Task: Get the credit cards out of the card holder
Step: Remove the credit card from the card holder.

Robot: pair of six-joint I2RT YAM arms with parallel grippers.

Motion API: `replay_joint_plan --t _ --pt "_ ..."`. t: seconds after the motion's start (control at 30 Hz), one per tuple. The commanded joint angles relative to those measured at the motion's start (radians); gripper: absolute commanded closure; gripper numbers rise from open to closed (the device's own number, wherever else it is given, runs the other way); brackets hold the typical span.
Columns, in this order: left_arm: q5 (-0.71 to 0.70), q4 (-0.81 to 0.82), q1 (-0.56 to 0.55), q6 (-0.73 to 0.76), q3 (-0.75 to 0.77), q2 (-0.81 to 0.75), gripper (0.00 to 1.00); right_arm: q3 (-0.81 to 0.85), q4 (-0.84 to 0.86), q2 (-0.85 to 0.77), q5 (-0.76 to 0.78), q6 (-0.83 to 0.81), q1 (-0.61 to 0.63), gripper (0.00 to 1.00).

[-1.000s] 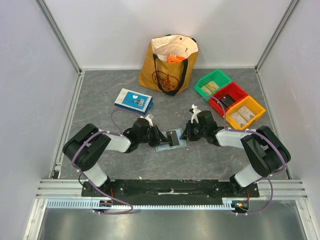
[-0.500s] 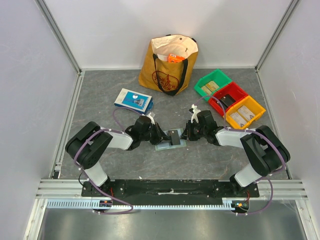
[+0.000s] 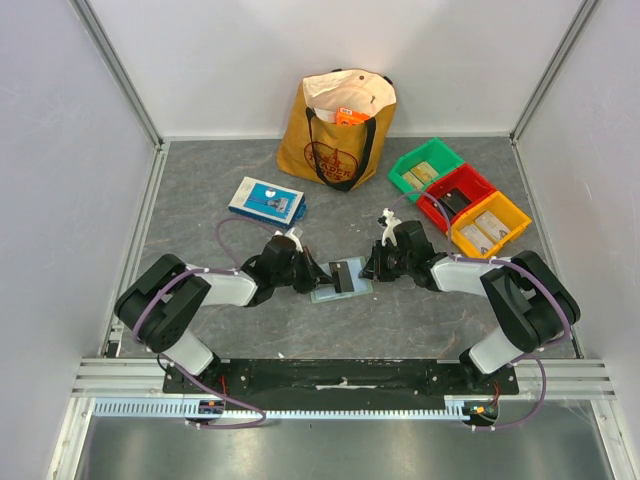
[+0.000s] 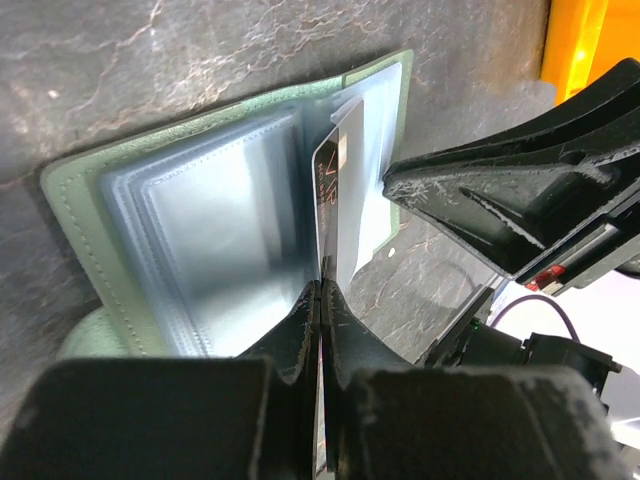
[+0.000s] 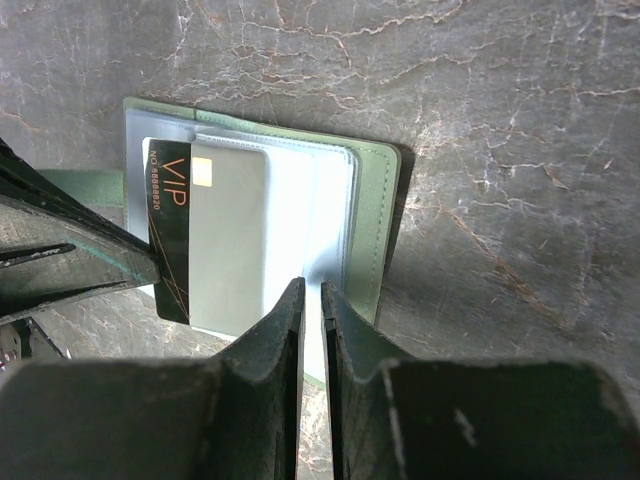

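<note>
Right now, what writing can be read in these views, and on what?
"VIP": on the black strip of the card.
Small line beside it, starting "NO": digits too small to read surely.
Dark print on the bag: blurred.
Label on the blue-and-white box: too small.

Table top (image 3: pixel 200 170): grey marbled slab, matte, fills mid-frame. White panel walls at back (image 3: pixel 330 40), left (image 3: pixel 50 150) and right (image 3: pixel 605 120). Aluminium posts slant in at upper left (image 3: pixel 120 72) and upper right (image 3: pixel 548 68). Slotted rail (image 3: pixel 120 372) runs across the bottom. Light is even with soft shadows. Tote bag (image 3: pixel 338 130) stands at the back wall, bins (image 3: pixel 482 180) upper right.
</note>
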Motion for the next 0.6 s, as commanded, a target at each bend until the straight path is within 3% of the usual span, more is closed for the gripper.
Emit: replay_joint_plan --t 0.0,0.13,0.37,0.47,0.57 --pt "-0.021 -0.008 0.001 0.029 -0.037 -0.048 0.98 0.004 -0.078 0.025 0.067 -0.023 -0.002 0.82" --pt "0.002 0.012 0.001 0.036 -0.031 -0.041 0.95 0.007 -0.078 0.033 0.058 -0.023 -0.001 0.82" --pt "-0.009 -0.008 0.001 0.045 -0.002 -0.027 0.56 0.007 -0.078 0.031 0.052 -0.026 -0.002 0.82" --pt "-0.020 -0.032 0.001 0.040 0.009 -0.012 0.48 0.006 -0.075 0.031 0.050 -0.025 -0.002 0.82" --pt "-0.014 -0.036 -0.001 0.036 0.018 0.001 0.48 0.006 -0.074 0.037 0.046 -0.025 -0.001 0.82"
